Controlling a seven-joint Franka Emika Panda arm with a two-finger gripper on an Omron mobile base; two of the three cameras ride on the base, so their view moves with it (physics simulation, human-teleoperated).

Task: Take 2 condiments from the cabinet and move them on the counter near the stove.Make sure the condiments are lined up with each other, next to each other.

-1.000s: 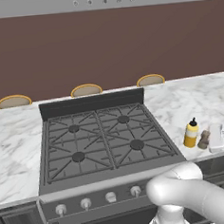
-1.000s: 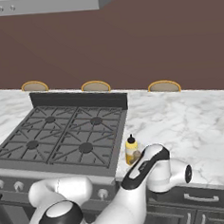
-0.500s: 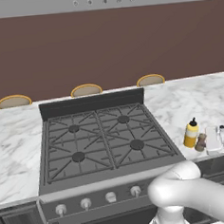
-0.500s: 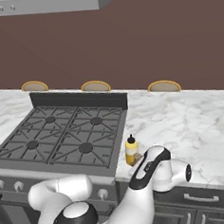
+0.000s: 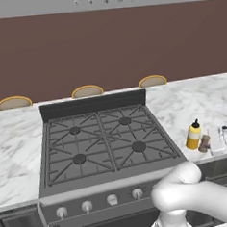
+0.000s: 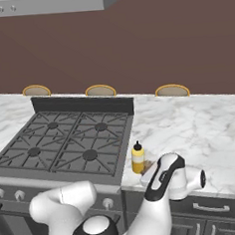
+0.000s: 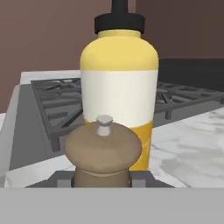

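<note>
Still at the pair, the gripper (image 7: 103,175) now stands with fingers closed on the pepper mill (image 5: 203,143), just beside the yellow squeeze bottle (image 5: 194,134) on the marble counter (image 5: 196,101) right of the stove (image 5: 103,140); a careless retreat could topple either.

We see the yellow squeeze bottle (image 5: 193,135) standing upright on the white marble worktop (image 5: 201,103), just right of the stove (image 5: 104,145). Our small brown pepper mill (image 5: 204,143), knobbed top up, stands just beside the bottle, nearer the worktop's front edge.
</note>
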